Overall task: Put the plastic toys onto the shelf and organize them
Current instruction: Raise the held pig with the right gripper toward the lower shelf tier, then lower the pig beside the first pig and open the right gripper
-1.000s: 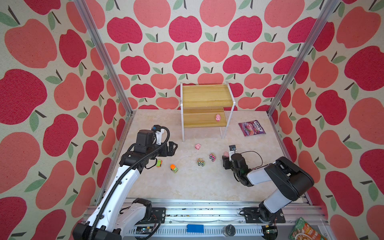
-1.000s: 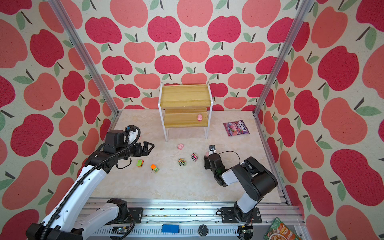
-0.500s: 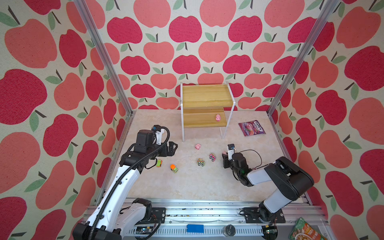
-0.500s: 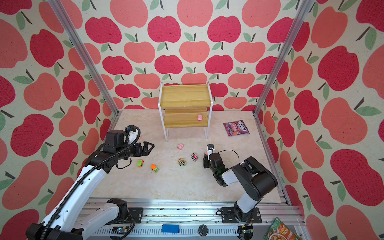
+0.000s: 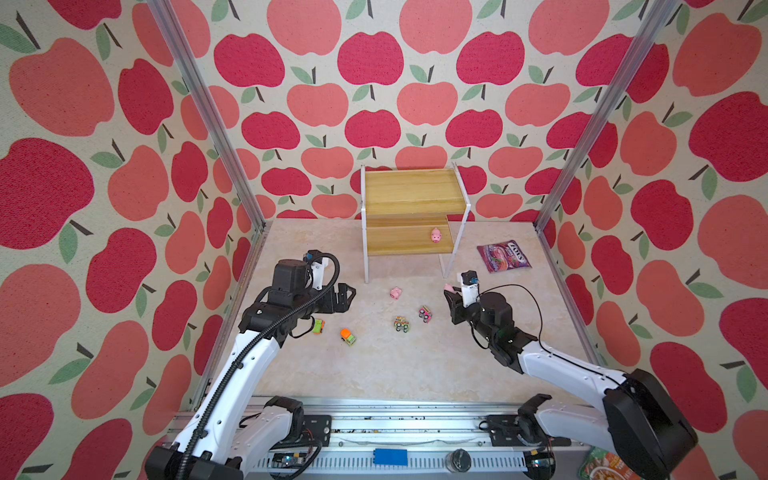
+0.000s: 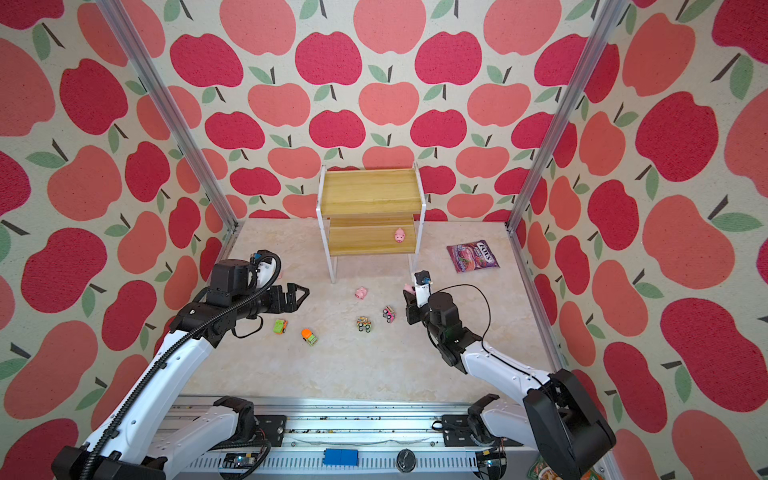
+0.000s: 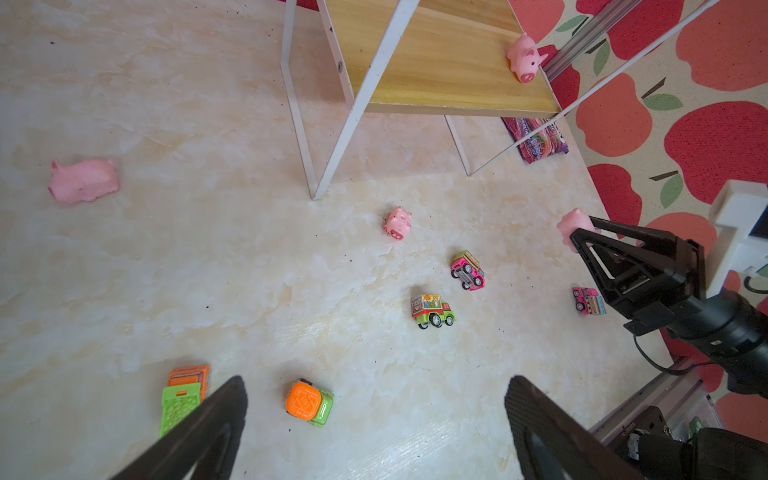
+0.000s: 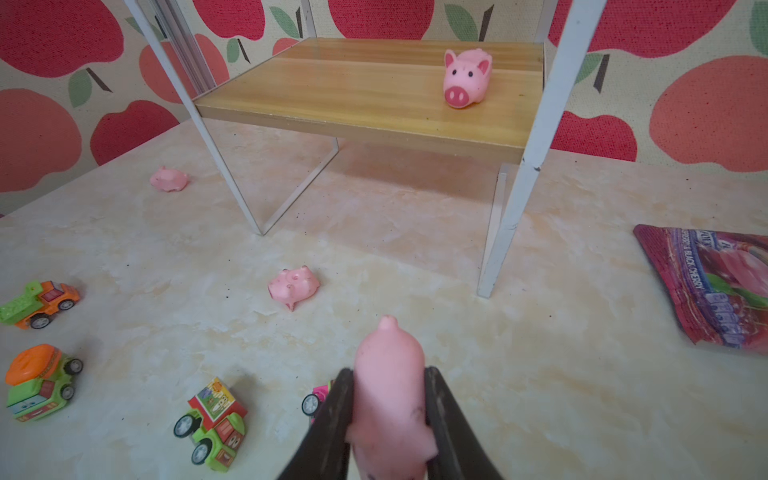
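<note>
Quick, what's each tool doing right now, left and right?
Left tool: open, holding nothing.
Right tool: closed on a pink pig.

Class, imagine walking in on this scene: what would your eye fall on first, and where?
The loud apple wallpaper covering the walls, first. Then the right gripper, shut on a pink pig in front of the shelf, where another pig stands on the lower board.
</note>
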